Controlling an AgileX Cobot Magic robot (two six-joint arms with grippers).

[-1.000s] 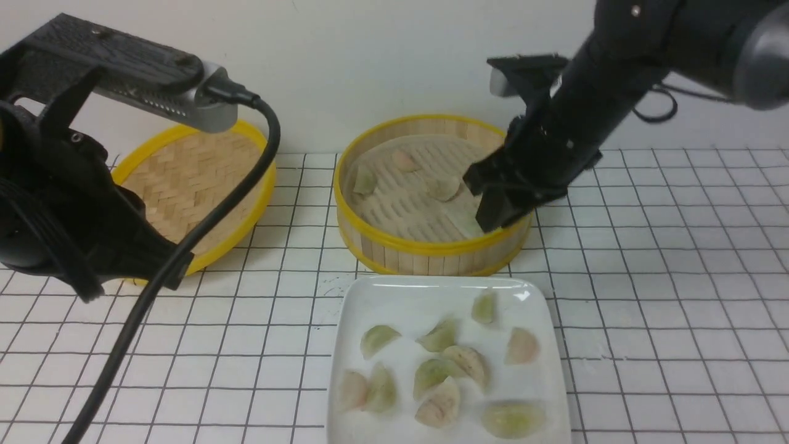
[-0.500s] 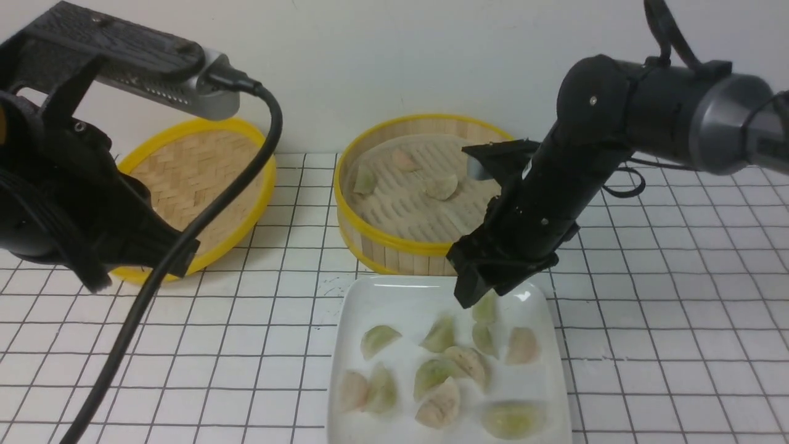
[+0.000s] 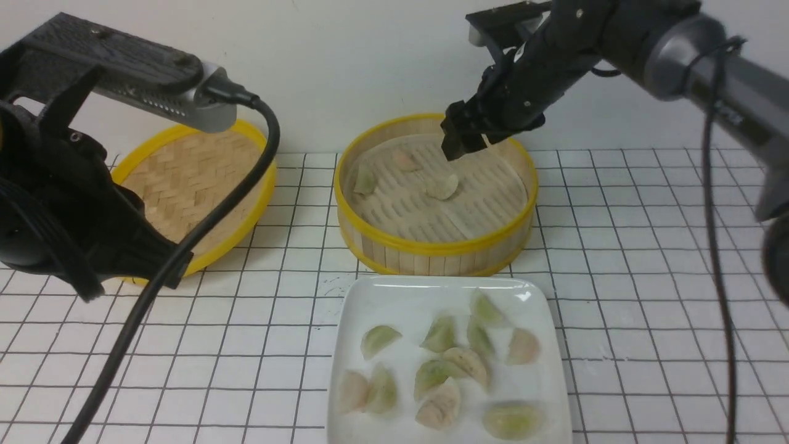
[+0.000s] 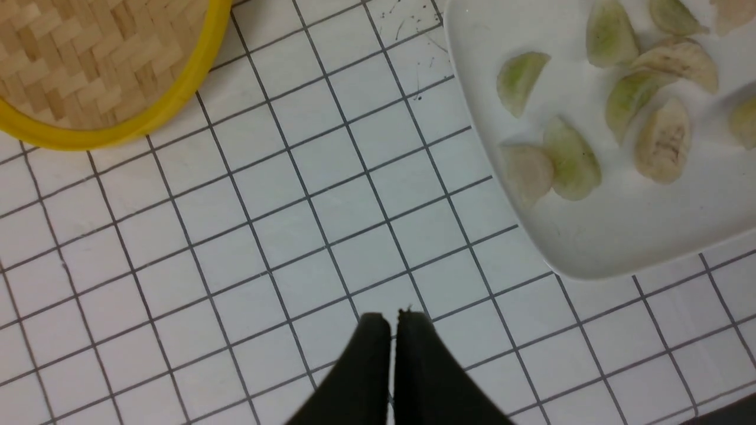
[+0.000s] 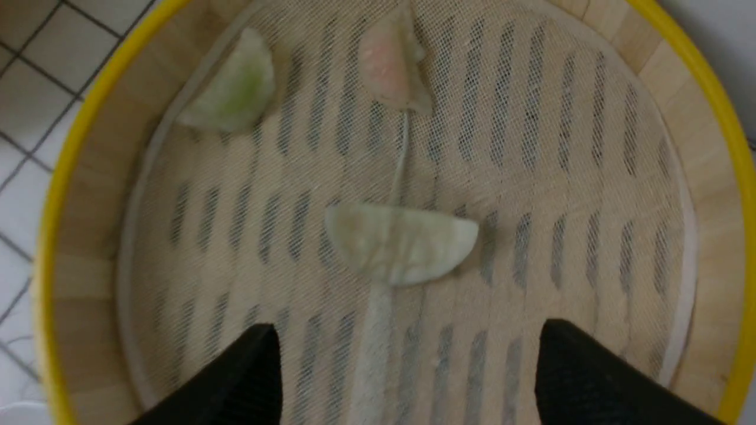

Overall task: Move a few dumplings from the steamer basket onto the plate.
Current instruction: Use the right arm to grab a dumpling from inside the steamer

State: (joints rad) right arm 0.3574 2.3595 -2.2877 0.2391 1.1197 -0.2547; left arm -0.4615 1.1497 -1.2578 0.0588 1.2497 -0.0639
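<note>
We list:
- One wall [image 3: 370, 55], plain off-white, running behind the work surface.
- One tabletop [image 3: 647, 296], white, ruled by thin dark lines into even squares, meeting the wall at its far edge.
- A few small dark specks [image 4: 417, 97] on the tabletop squares.
- Light soft and even, shadows faint.

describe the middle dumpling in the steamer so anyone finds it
Find the round yellow-rimmed bamboo steamer basket behind the white square plate. Inside, the whitish half-moon dumpling lies nearest the centre; the green dumpling and pink dumpling lie nearer the wall.
</note>
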